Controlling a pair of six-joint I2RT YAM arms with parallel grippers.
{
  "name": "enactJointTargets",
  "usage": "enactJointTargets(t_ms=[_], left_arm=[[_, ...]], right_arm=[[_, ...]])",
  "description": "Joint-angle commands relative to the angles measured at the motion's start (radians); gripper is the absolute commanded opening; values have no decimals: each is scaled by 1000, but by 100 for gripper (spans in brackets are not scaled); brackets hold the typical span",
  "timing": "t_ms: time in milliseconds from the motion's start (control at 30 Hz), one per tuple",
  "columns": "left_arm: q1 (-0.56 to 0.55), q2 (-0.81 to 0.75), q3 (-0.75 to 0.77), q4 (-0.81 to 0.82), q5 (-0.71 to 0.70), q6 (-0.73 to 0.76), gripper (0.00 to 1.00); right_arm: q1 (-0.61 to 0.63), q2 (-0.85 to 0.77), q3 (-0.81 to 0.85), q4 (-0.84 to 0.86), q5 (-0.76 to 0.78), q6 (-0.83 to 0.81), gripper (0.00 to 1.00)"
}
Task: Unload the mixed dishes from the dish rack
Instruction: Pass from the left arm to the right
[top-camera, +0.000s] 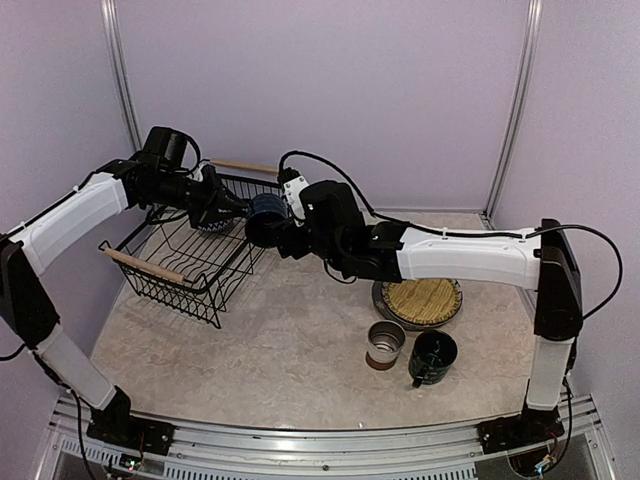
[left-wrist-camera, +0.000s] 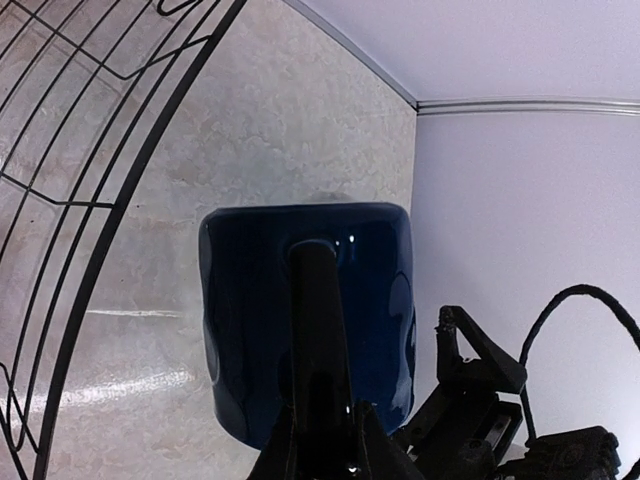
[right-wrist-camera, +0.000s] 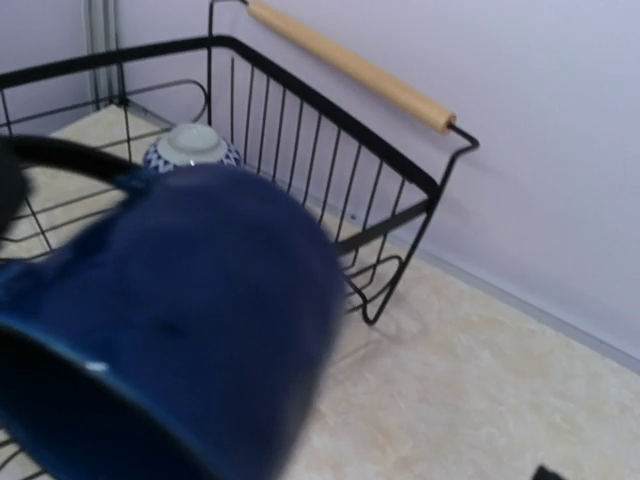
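Dark blue mug (top-camera: 266, 213) in the air between both tools, just beside the dish rack (top-camera: 175, 295).
Left tool (top-camera: 238, 207) pinches its handle, one finger hidden. Right tool (top-camera: 280, 238) is partly blocked by the blurred mug, but it is spread wide.

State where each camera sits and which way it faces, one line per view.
Top external: above and behind the bases, looking down at the table; left arm and right arm show.
Left wrist: on the left arm, looking along its own finger at the dark blue mug.
Right wrist: close behind that mug, facing the black wire dish rack; own fingers not discernible.
Shared: all three show mug and rack.
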Motion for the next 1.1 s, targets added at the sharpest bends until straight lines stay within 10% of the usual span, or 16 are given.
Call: enactJointTargets(t_ms=[0,933,1067], left_arm=[[-23,-57,3,132,52,-45,0],[-81,-111,-114,165,90,-42,0],[-76,-108,-117,176,104,-7,23]], right_arm=[[30,37,-25,105,99,-78,87],[32,114,-12,278,300,-172,0],[32,79,-37,257,314,-139,0]])
